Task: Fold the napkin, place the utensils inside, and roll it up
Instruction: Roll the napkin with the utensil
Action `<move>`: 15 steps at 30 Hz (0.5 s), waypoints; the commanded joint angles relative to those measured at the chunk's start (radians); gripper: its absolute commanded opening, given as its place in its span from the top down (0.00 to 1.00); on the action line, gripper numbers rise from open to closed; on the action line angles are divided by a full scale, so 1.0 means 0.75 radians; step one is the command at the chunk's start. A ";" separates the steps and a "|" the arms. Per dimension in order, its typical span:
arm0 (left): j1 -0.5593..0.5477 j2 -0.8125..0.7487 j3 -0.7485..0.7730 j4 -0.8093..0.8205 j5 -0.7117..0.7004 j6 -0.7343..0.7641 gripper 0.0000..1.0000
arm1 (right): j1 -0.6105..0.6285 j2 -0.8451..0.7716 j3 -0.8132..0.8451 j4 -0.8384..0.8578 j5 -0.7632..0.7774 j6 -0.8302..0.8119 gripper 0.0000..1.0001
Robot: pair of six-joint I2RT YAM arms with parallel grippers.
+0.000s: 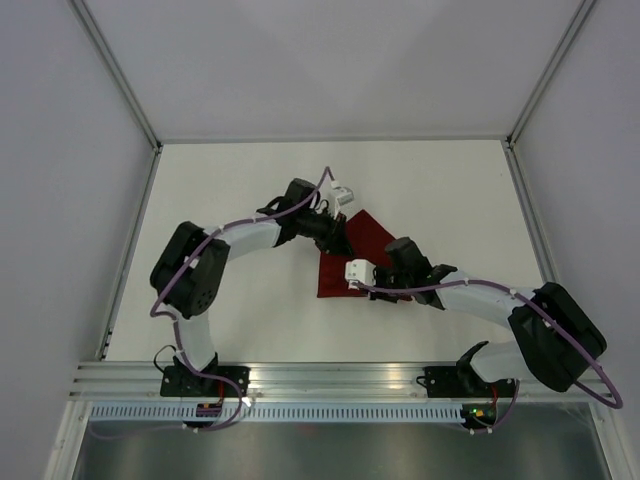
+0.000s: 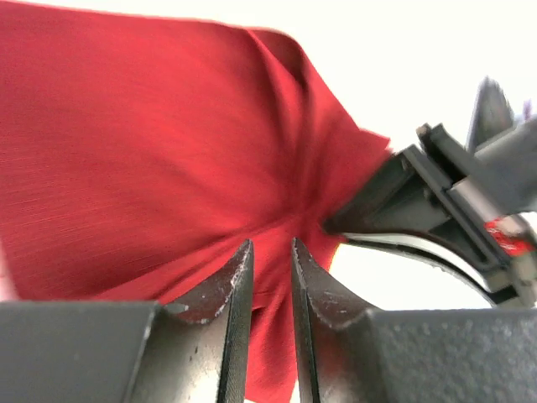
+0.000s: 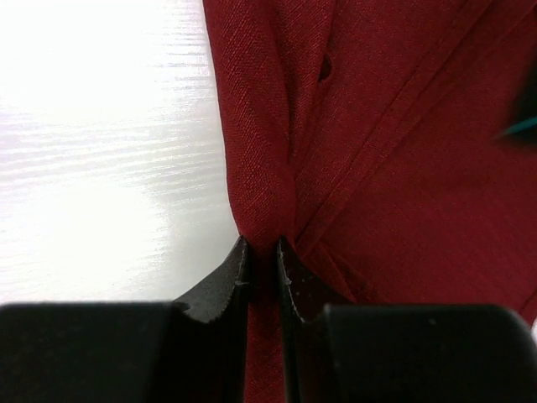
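The dark red napkin (image 1: 336, 276) lies crumpled on the white table between both arms. My left gripper (image 1: 340, 238) is over its left part. In the left wrist view its jaws (image 2: 270, 243) stand a little apart, and the cloth (image 2: 126, 143) shows through the gap without being squeezed. My right gripper (image 1: 382, 285) is at the napkin's near right side. The right wrist view has it (image 3: 262, 242) shut on a bunched fold of the cloth (image 3: 403, 168). The same right gripper (image 2: 336, 228) shows in the left wrist view, biting the cloth's edge. The utensils are out of view.
The white table (image 1: 220, 190) is bounded by white walls on the left, right and far sides. A metal rail (image 1: 330, 380) with both arm bases runs along the near edge.
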 commanded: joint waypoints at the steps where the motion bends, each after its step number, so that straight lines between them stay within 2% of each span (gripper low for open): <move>1: 0.077 -0.211 -0.131 0.403 -0.259 -0.297 0.72 | -0.080 0.069 0.068 -0.222 -0.169 -0.015 0.99; 2: 0.105 -0.292 -0.217 0.454 -0.365 -0.379 0.72 | -0.100 0.104 0.086 -0.244 -0.195 -0.033 0.99; 3: 0.118 -0.346 -0.270 0.594 -0.414 -0.410 0.71 | -0.145 0.125 0.105 -0.269 -0.254 -0.039 0.99; 6: 0.116 -0.538 -0.479 0.834 -0.604 -0.433 0.69 | -0.239 0.223 0.209 -0.404 -0.379 -0.084 0.99; 11: 0.089 -0.757 -0.735 1.012 -0.952 -0.351 0.69 | -0.368 0.449 0.411 -0.657 -0.519 -0.209 1.00; 13: 0.073 -0.835 -0.768 1.021 -1.012 -0.290 0.70 | -0.407 0.517 0.489 -0.749 -0.568 -0.242 1.00; 15: -0.021 -0.872 -0.790 1.009 -1.126 -0.172 0.70 | -0.466 0.626 0.550 -0.823 -0.621 -0.305 1.00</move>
